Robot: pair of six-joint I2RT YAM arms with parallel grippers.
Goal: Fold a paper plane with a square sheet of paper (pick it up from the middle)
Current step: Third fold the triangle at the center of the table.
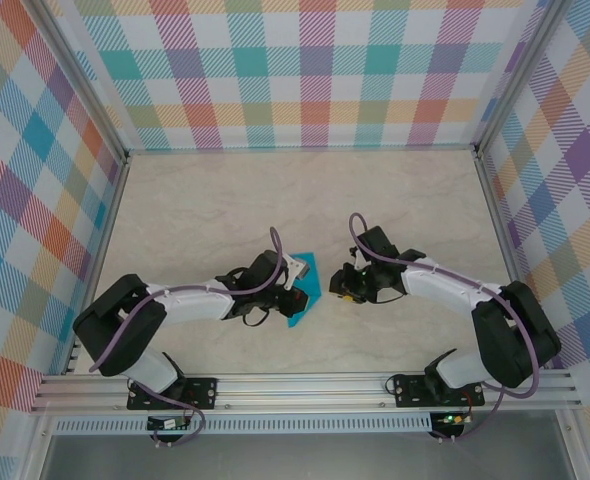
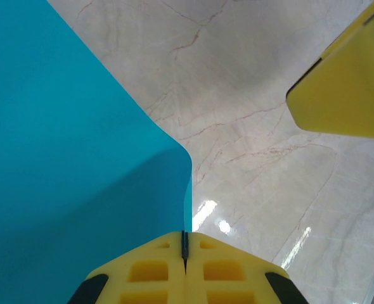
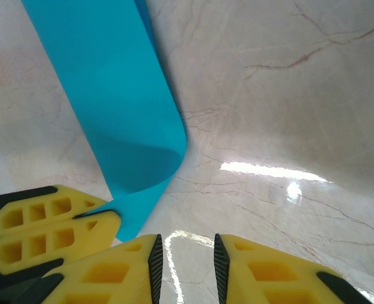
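The square sheet of paper (image 1: 307, 288) is teal-blue and lies mid-table, bent over on itself in a soft curve. My left gripper (image 1: 293, 293) is shut on its edge; in the left wrist view the jaws (image 2: 184, 244) pinch the thin sheet (image 2: 66, 158). My right gripper (image 1: 344, 291) hovers just right of the paper. Its jaws (image 3: 185, 259) stand open over bare table with nothing between them. The right wrist view shows the curled paper (image 3: 117, 107) and the left gripper's fingers (image 3: 54, 231) clamping its lower edge. One right finger (image 2: 345, 88) shows at the upper right of the left wrist view.
The marble-patterned table top (image 1: 225, 200) is bounded by plaid walls (image 1: 295, 70) at the back and both sides. An aluminium rail (image 1: 305, 388) with both arm bases runs along the near edge.
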